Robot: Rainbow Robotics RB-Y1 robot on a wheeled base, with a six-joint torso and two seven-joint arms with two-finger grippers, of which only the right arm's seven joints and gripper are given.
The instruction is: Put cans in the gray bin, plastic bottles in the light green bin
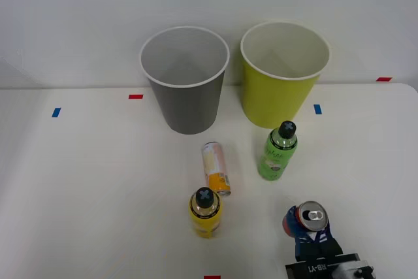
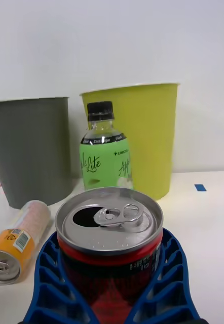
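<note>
Red can (image 2: 110, 243) clenched upright between blue ribbed fingers (image 2: 51, 273) of right gripper (image 1: 312, 232), near table's front edge. Cream-orange can (image 1: 215, 168) laid on side before gray bin (image 1: 186, 96).

Red can (image 2: 110, 253): metal, brushed silver top w/ pull tab, opened, glossy red-and-black wall. Fingers (image 2: 46, 276) around it: blue ribbed plastic or rubber, can't tell which, matt. Cream-white and orange can (image 1: 215, 168): smooth metal, printed wrap w/ slight sheen, silver end. Green bottle (image 2: 105, 154): clear glossy plastic, shiny label, black ridged plastic cap. Yellow bottle (image 1: 205, 212): glossy plastic, black cap. Gray bin (image 1: 185, 80): smooth matt plastic, white rim, pale inside. Light green bin (image 1: 282, 73): same smooth plastic, faint sheen, white rim. Table (image 1: 91, 187): smooth white matt top, small red and blue tape marks
</note>
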